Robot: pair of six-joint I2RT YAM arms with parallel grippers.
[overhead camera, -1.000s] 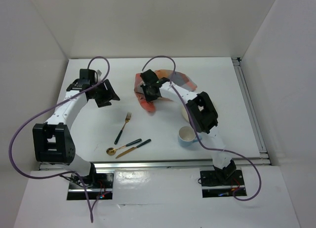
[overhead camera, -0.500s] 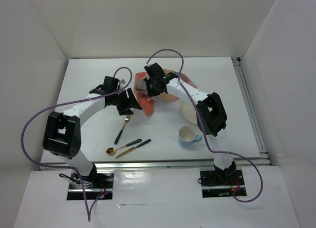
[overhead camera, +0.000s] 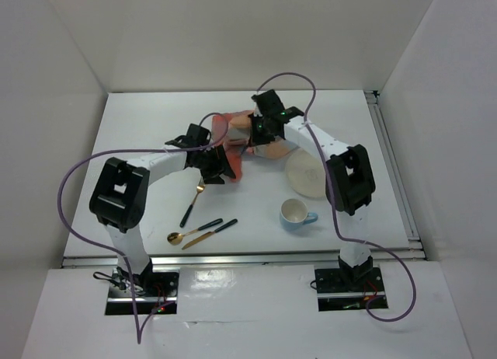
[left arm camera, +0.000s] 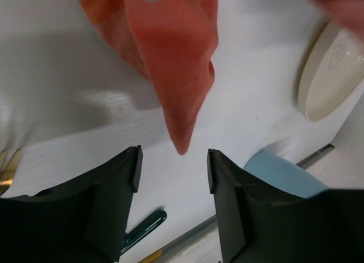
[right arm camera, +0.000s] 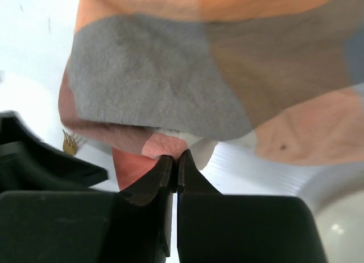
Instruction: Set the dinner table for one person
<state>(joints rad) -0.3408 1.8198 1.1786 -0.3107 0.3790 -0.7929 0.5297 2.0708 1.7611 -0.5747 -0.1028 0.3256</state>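
Surface (overhead camera: 373,141) is lying long axis L-R. R pincer (right arm camera: 175,160), arm stretching far, is clamping cloth (left arm camera: 176,75); L pincer (left arm camera: 173,160) is gaping wide at its tip.

The dinner table (overhead camera: 140,126) is matt white, smooth; the mat (right arm camera: 170,75) is soft woven cloth with a fine grain; the plate (left arm camera: 333,69) looks glazed, cream; the spoon (overhead camera: 175,238) is shiny golden metal
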